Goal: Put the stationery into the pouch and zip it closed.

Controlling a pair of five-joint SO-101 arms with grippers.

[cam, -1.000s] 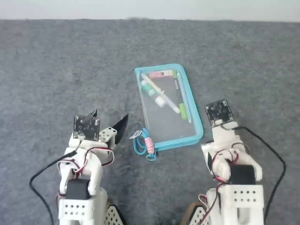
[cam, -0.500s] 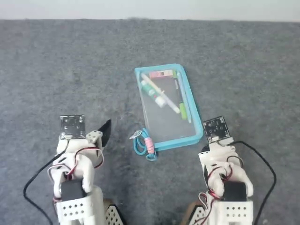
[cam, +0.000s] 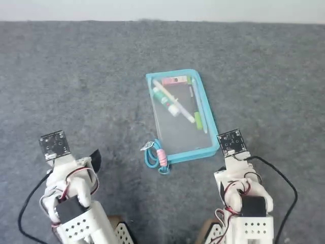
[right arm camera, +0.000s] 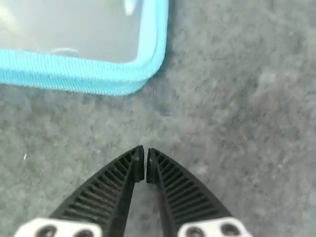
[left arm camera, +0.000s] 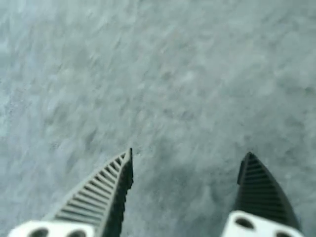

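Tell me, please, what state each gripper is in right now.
Left gripper: open, holding nothing.
Right gripper: shut, holding nothing, beside the pouch.

The surface (cam: 76,76) is mottled grey. The pouch (cam: 189,154) has a turquoise border and a clear face. Its cord (cam: 150,158) is blue with pink beads. The left pincer (left arm camera: 188,153) and the right pincer (right arm camera: 145,163) are black and ribbed.
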